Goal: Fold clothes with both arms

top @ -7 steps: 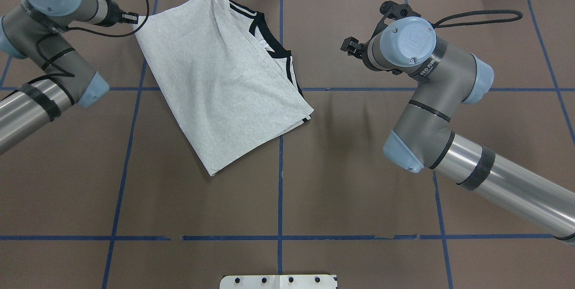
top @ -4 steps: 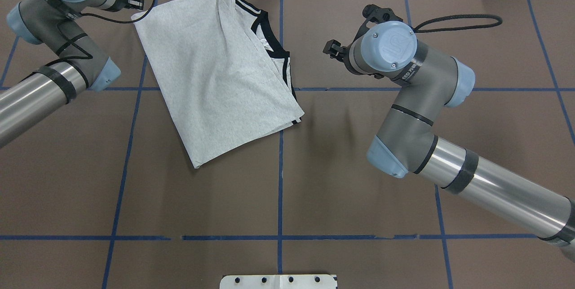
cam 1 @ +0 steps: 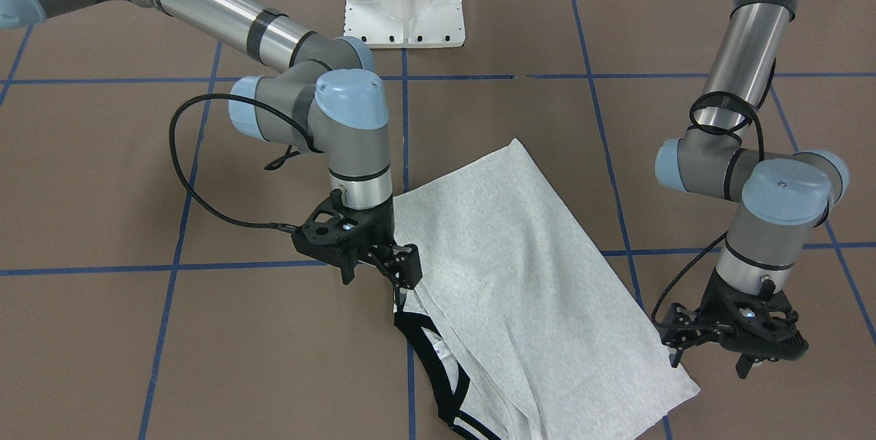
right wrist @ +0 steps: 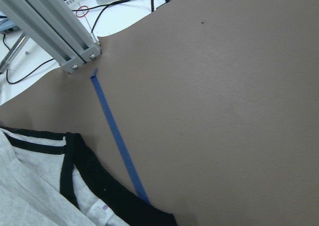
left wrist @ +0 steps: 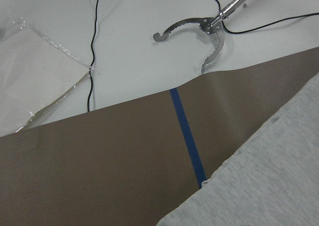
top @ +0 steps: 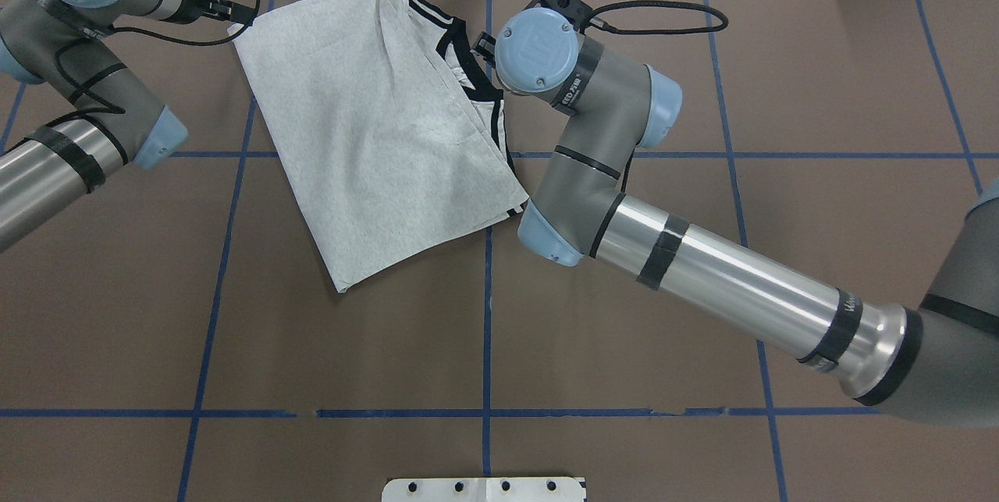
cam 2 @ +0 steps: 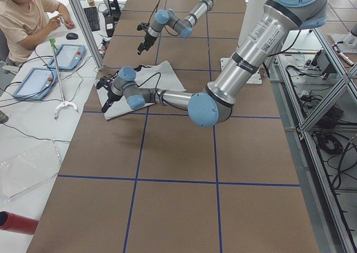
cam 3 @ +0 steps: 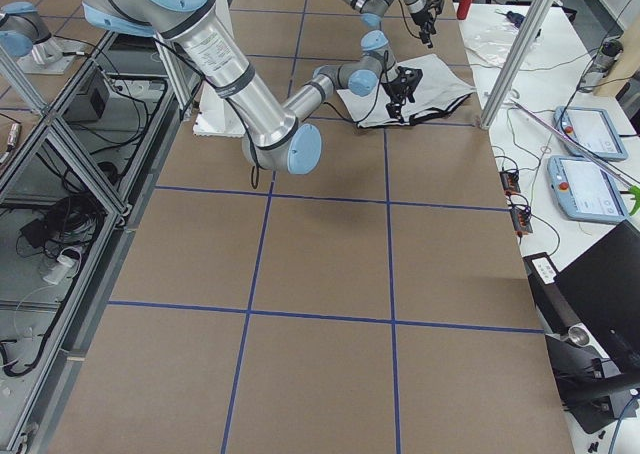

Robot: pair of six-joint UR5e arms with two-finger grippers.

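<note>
Garment: light heather-grey T-shirt (top: pixel 375 135), folded into a long panel with no print showing. It lies flat on the brown paper-covered table (top: pixel 624 315), on the far half, mostly on my left of the centre tape line.
Long axis: runs far to near and slants toward my right as it comes toward me.
Heading: the black collar trim (top: pixel 462 57) peeks out along the right long edge at the far end. The hem end points back at me.
Left gripper (cam 1: pixel 708 363): jaws apart, empty, hovering just beside the far-left corner.
Right gripper (cam 1: pixel 375 281): jaws apart, empty, over the collar-side edge. I cannot tell whether it touches the cloth.
Step, as I judge it: the left gripper has just let go of the far-left corner, and the right one is reaching for the collar-side edge.
Doing it well: descend with the right gripper and pinch every layer, not only the top sheet. On the right, take in the collar layer. Lay the edges square.
Risk: a shallow pinch drops the lower layers.
</note>
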